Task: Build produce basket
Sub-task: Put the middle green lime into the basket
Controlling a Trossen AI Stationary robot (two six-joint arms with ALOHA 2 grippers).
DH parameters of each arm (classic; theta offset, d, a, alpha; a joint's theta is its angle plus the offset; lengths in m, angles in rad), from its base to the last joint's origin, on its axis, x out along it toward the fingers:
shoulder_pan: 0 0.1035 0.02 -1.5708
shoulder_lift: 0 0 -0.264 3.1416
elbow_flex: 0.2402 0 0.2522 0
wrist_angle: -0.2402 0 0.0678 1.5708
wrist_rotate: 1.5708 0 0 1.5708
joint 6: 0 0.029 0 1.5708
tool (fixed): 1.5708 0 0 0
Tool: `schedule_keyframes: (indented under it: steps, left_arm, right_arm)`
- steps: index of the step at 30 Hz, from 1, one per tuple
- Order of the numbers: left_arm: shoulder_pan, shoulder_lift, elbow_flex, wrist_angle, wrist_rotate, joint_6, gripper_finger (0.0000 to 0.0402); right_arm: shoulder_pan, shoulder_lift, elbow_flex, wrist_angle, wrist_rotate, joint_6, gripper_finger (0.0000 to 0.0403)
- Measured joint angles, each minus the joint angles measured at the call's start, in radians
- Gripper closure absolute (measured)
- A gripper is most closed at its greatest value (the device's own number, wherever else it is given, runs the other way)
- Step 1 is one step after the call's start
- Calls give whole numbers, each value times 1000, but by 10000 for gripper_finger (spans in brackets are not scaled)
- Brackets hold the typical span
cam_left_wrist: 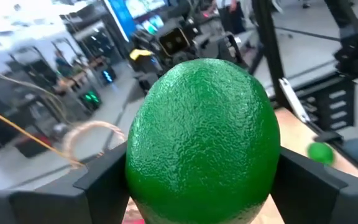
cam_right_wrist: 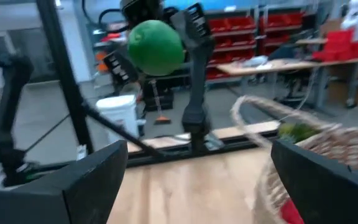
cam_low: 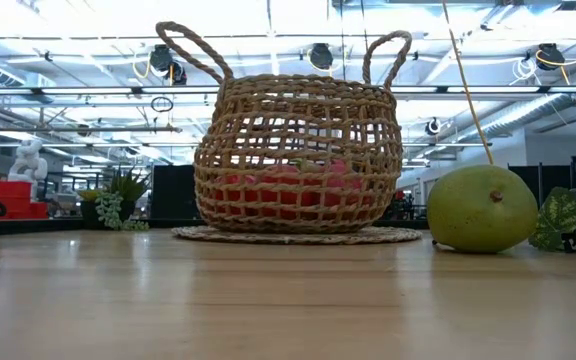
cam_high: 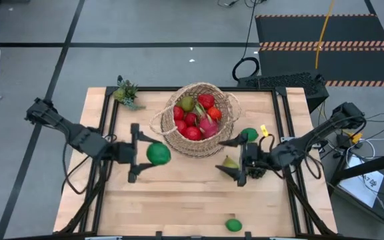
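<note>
The tan wicker basket [cam_high: 195, 120] [cam_low: 298, 160] stands on a woven mat near the table's far middle, with red and green produce inside. My left gripper [cam_high: 151, 153] [cam_left_wrist: 204, 186] hovers at its near left, shut on a green lime [cam_high: 159, 154] [cam_left_wrist: 202, 137] [cam_right_wrist: 155, 46]. My right gripper [cam_high: 222, 157] [cam_right_wrist: 197, 186] is open and raised at the basket's near right, with nothing between its fingers in the right wrist view. A yellow-green pear [cam_high: 231, 162] [cam_low: 481, 208] rests on the table by it. My left gripper pinches the green lime between its two fingers [cam_left_wrist: 98, 183], one on each side of its widest part [cam_left_wrist: 143, 180]. The fingers come about level from the table's left. The lime is lifted clear of the table.
A second lime [cam_high: 249, 135] lies at the basket's right, a third [cam_high: 233, 225] near the near edge. Dark grapes with a leaf [cam_low: 568, 215] sit right of the pear. A small spiky plant [cam_high: 127, 92] stands at the far left corner. Bare wood [cam_high: 179, 200] spreads in front.
</note>
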Motion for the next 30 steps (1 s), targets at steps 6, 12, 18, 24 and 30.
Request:
schedule_keyframes:
  steps: [6,12,18,24,30]
  left_arm:
    - [0,-54,0,0,-15,17,93]
    - [0,-54,0,-51,-14,14,84]
    - [0,-50,0,-55,-22,110,79]
    - [0,-51,0,-55,-22,293,78]
    - [0,-50,0,-54,-22,505,78]
  right_arm:
    - [2,-11,0,-21,9,-61,12]
    - [2,-7,-1,-87,8,-26,12]
    - [2,-7,-1,-92,8,-26,12]
    - [2,-7,-1,-91,6,-27,12]
    - [2,-7,-1,-91,6,-27,12]
